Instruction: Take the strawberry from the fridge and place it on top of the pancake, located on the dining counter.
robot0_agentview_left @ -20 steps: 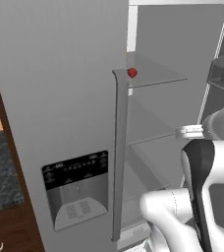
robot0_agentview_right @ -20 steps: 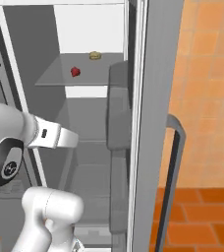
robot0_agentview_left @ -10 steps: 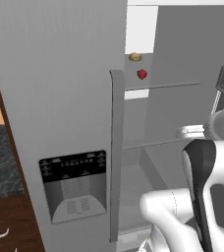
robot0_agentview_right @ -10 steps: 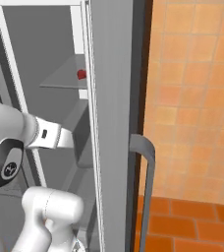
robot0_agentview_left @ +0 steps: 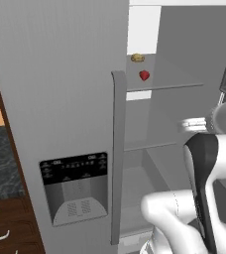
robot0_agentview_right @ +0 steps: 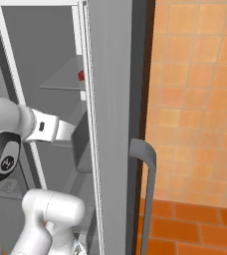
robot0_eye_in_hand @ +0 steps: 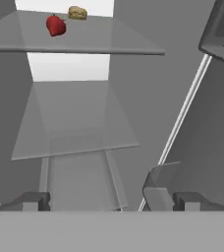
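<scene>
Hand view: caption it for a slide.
Open gripper in front of the open fridge, strawberry on the shelf above.

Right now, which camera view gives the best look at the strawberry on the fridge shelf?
The hand view: the strawberry lies whole and unblocked on the upper shelf, beside a tan food item. The left base view shows it small, near the door handle. In the right base view, it is a red sliver behind the door edge.
</scene>
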Tool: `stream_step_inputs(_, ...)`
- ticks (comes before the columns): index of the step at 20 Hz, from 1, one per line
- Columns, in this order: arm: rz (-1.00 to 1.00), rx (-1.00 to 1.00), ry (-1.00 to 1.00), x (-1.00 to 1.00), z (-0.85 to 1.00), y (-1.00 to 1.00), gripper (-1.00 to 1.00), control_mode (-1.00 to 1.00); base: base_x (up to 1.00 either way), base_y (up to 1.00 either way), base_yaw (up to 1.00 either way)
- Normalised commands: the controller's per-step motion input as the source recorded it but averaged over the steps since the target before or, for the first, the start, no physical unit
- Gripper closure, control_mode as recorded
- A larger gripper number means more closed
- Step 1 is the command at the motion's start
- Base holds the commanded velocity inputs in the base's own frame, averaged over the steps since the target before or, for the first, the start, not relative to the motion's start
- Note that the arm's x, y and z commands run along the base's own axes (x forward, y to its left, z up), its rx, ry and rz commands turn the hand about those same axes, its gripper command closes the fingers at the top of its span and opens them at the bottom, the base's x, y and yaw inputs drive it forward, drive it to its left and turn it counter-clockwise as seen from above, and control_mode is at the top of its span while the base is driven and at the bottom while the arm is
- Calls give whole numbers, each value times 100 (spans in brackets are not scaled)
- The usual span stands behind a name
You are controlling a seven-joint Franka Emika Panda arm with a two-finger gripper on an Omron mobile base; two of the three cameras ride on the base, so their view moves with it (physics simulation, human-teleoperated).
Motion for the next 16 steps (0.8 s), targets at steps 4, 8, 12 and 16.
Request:
stream_step_inputs(4, 0, 0, 0, 0, 81, 18, -100, -100, 0, 0, 0)
stream_step_inputs(8, 0, 1, 0, 7, 55, 33, -100, -100, 0, 0, 0)
stream_step_inputs(12, 5, 4, 0, 33, 17, 15, -100, -100, 0, 0, 0)
stream_step_inputs(16, 7, 12, 0, 63, 0, 8, -100, -100, 0, 0, 0)
